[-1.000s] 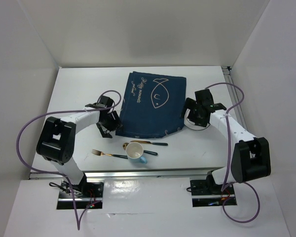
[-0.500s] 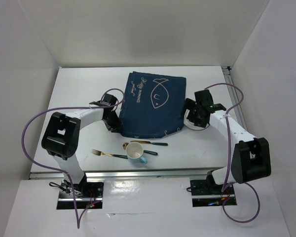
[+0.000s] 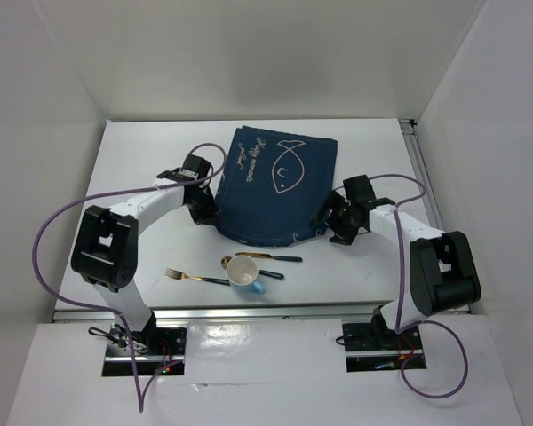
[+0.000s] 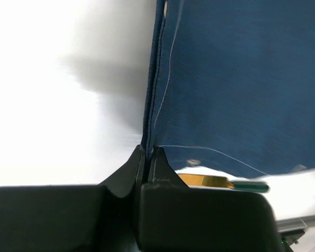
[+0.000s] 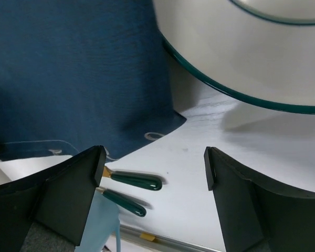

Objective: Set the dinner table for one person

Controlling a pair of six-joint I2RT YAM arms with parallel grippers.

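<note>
**Overhead view.** The dinner table (image 3: 142, 160), a plain white matte top, fills the floor of a white-walled enclosure (image 3: 249, 53). A dark blue placemat (image 3: 275, 182) with white fish drawings lies on it, slightly skewed, at centre and toward the far side. The left gripper (image 3: 206, 211) sits at the mat's left edge, and the right gripper (image 3: 330, 224) sits at its near right corner. Nearer the arm bases lie a gold fork (image 3: 194, 278), a light blue cup (image 3: 243, 272) and two green-handled utensils (image 3: 280, 258). They are close together and lie off the mat. Purple cables (image 3: 49, 235) loop from both arms.

**Left wrist view.** Only this view shows the grip. The left gripper (image 4: 148, 155) is fully closed, and the hemmed edge of the placemat (image 4: 226, 79) is pinched between its fingertips. Bare white tabletop (image 4: 52, 105) lies to the left of the hem.

**Right wrist view.** The right gripper (image 5: 153, 163) is spread wide and holds nothing. Between its fingers appear the tabletop (image 5: 199, 157) and the mat's corner (image 5: 73, 68). A white plate (image 5: 241, 47) with a green rim fills the upper right. It lies just beside the mat's edge and is mostly hidden by the arm in the overhead view. The two green handles (image 5: 136, 181) lie below the corner of the mat.
</note>
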